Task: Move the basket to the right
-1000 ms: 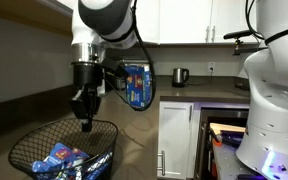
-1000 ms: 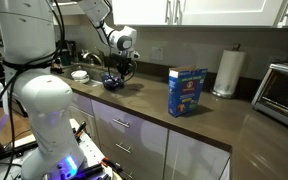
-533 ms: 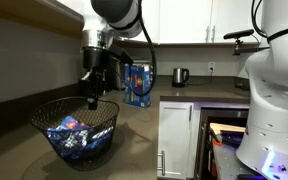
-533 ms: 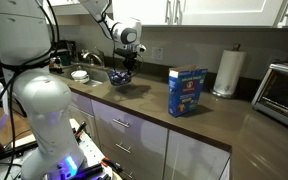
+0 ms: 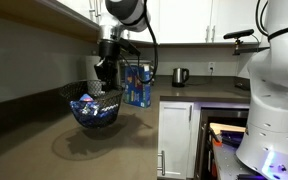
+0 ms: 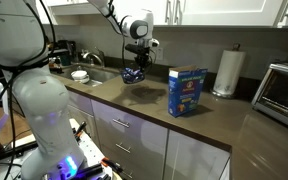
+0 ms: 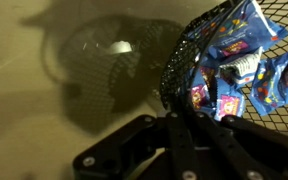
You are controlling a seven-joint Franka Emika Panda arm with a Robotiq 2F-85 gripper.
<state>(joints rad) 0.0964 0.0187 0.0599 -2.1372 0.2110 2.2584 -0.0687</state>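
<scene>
The basket (image 5: 94,108) is a round black wire-mesh bowl with blue-and-white packets (image 7: 246,68) inside. It hangs in the air above the dark countertop, with its shadow below it. My gripper (image 5: 105,85) is shut on the basket's rim and carries it. It also shows in an exterior view (image 6: 134,73), lifted off the counter, with my gripper (image 6: 137,61) above it. In the wrist view my fingers (image 7: 184,112) pinch the mesh rim (image 7: 174,75).
A blue box (image 6: 186,92) stands upright on the counter, also in view just behind the basket (image 5: 137,85). A paper towel roll (image 6: 224,72), a toaster oven (image 6: 284,95), a sink with dishes (image 6: 81,73) and a kettle (image 5: 180,76) are around.
My gripper has lifted the basket off the counter and carried it toward the blue box. The basket hangs higher and tilted now.
</scene>
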